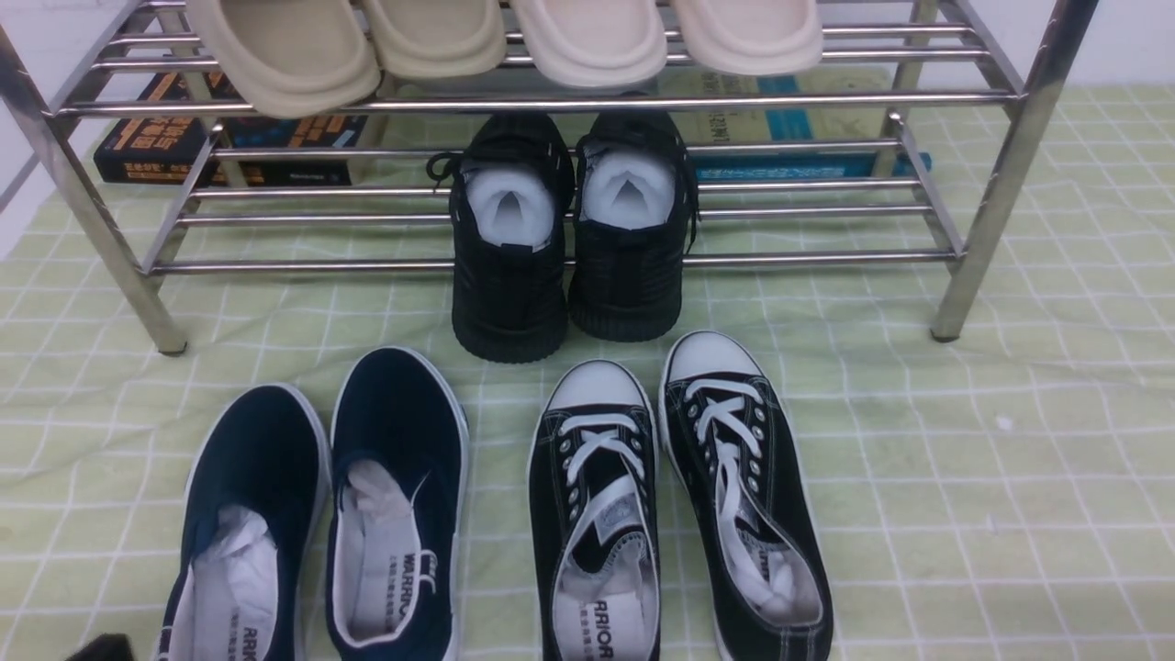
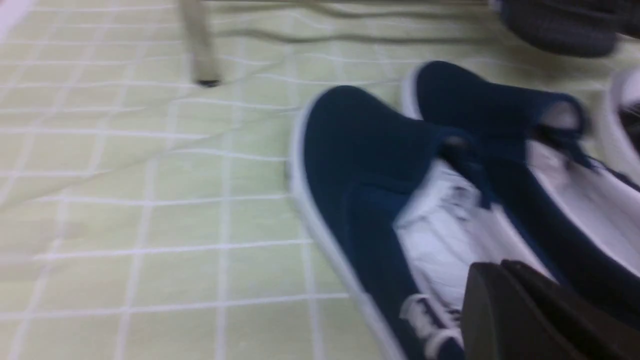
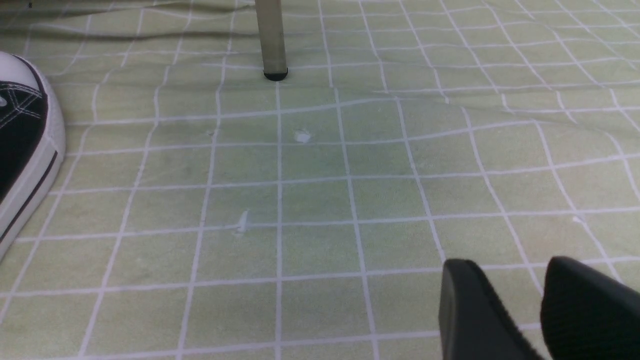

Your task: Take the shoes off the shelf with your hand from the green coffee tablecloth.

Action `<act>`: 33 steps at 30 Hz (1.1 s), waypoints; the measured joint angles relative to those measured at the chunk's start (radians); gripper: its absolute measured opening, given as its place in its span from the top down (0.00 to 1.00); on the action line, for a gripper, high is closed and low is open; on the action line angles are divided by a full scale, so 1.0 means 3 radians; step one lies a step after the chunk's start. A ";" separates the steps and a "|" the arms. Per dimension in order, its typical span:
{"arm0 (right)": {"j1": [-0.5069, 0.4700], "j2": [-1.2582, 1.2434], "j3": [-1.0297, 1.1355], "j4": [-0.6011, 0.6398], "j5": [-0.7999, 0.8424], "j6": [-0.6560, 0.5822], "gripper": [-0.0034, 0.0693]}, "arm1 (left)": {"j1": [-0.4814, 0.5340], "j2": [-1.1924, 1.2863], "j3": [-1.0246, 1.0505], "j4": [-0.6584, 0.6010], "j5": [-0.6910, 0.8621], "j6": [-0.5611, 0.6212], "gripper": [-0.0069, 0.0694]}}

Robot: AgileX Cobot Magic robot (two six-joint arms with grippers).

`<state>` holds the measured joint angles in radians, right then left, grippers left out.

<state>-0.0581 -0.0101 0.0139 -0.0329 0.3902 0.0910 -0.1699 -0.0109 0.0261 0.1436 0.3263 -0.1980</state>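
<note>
Black plastic is all I see of my left tool (image 2: pixel 520 310): its two fingers lie pressed together, clenched on nothing, hanging just above the heel end of the nearer navy-blue canvas slip-on. In the front view only a dark corner of that tool (image 1: pixel 101 647) shows at the lower edge, beside the same heel. My right tool (image 3: pixel 535 310) hangs low over bare cloth with a clear gap between its two black fingers, released and empty.

The pair of navy-blue canvas slip-ons with white rubber soles (image 1: pixel 321 523) is off the rack, lying side by side on the surface, toes toward the rack, white paper stuffing visible inside; the left wrist view shows them (image 2: pixel 440 190) blurred but close. The surface is covered by the pale green tablecloth with a white line grid (image 1: pixel 964 477), slightly wrinkled.

Just right of the slip-ons lies a pair of black lace-up canvas shoes with white toe caps (image 1: pixel 679 505), also on the cloth; one toe cap (image 3: pixel 25 130) shows in the right wrist view, well apart from my right tool. Beyond stands the shiny silver metal-tube shoe rack (image 1: pixel 569 188), with all-black sneakers (image 1: pixel 569 239) on its lower tier, their soles overhanging the front bar, and beige slippers (image 1: pixel 505 41) on the upper tier.
</note>
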 joint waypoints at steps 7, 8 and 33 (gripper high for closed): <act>0.0000 0.0000 0.0000 0.0002 0.0000 0.0000 0.62 | 0.0499 0.0000 0.0000 0.0120 0.0042 -0.0224 0.88; 0.0000 0.0000 0.0000 0.0002 0.0000 0.0000 0.62 | 0.0542 0.0000 0.0000 0.0123 0.0058 -0.0231 0.88; 0.0000 0.0000 0.0000 0.0002 0.0000 0.0000 0.62 | 0.0288 0.0000 -0.0013 0.0057 0.0121 -0.0234 0.86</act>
<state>-0.0581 -0.0101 0.0139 -0.0322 0.3902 0.0910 -0.0835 -0.0109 0.0223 0.1606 0.3626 -0.2680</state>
